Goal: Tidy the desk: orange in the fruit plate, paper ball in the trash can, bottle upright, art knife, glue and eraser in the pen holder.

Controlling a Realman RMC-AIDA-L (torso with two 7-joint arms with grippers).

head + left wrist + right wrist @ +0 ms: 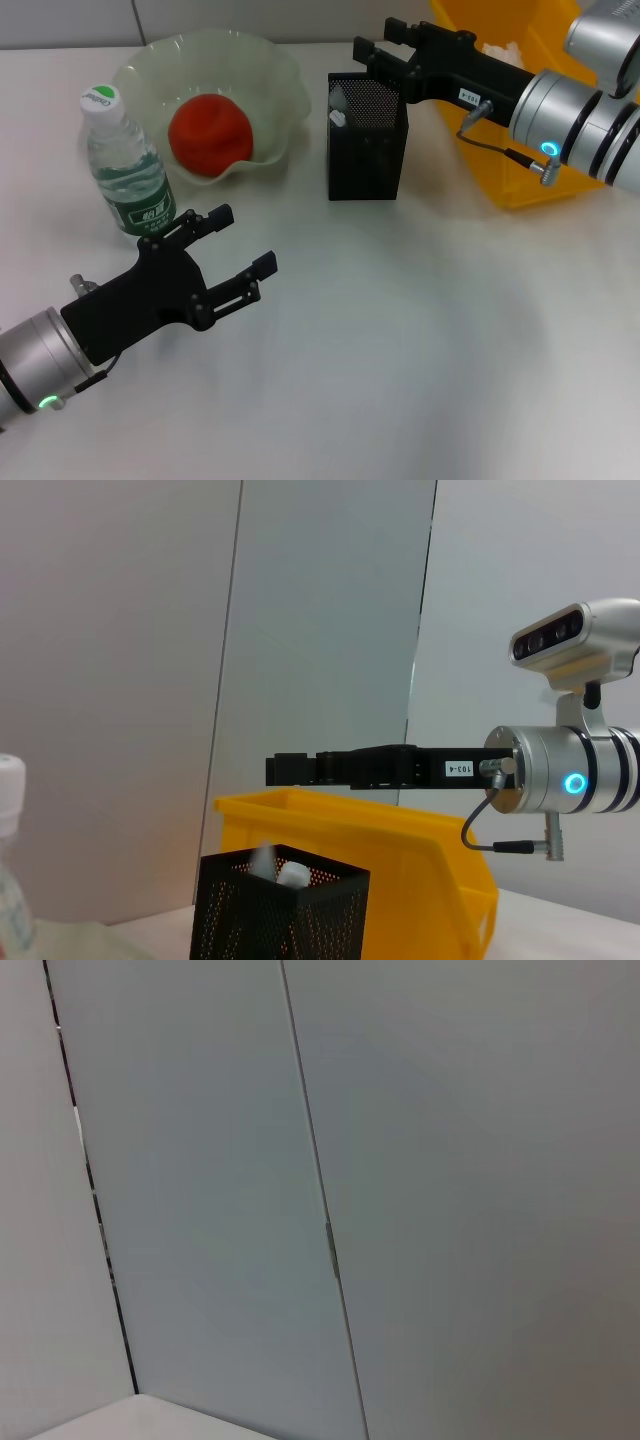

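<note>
**Two arms poised over a nearly tidy white desk**

Two black grippers hang above the plain white desk (pixel 420 340). The left gripper (pixel 240 240), fingers spread and empty, sits just beside the upright clear plastic bottle (pixel 125 165). The right gripper (pixel 378 42) reaches over the tall black mesh pen holder (pixel 366 140); its fingers are parted. The reddish-orange fruit (pixel 209 134) lies in the pale-green scalloped plate (pixel 275 75). Pale tips poke from the holder, too indistinct to identify. The right arm hides much of the bright yellow trash can (pixel 520 190), where something white shows.
</note>
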